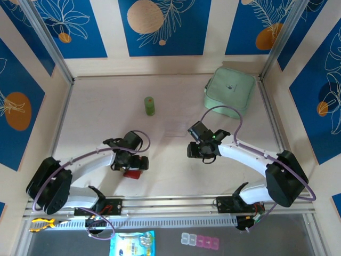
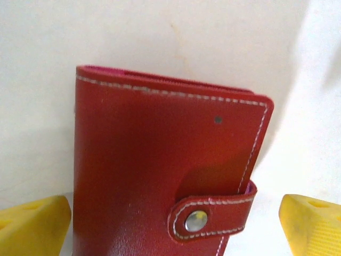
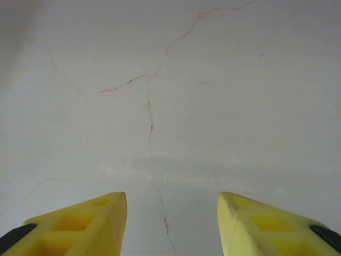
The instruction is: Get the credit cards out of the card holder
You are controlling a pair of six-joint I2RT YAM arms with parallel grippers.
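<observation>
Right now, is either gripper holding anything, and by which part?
Nothing is held. The left gripper stands open astride the closed card holder; the right gripper hangs open over the table.

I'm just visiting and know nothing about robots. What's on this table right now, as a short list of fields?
Card holder: red wallet, folded shut, tab snapped, lying on the table
Left gripper: open, yellow fingers either side of the card holder
Right gripper: open, nothing between its fingers, over bare table
Far side: mint-green pouch, small green container
</observation>
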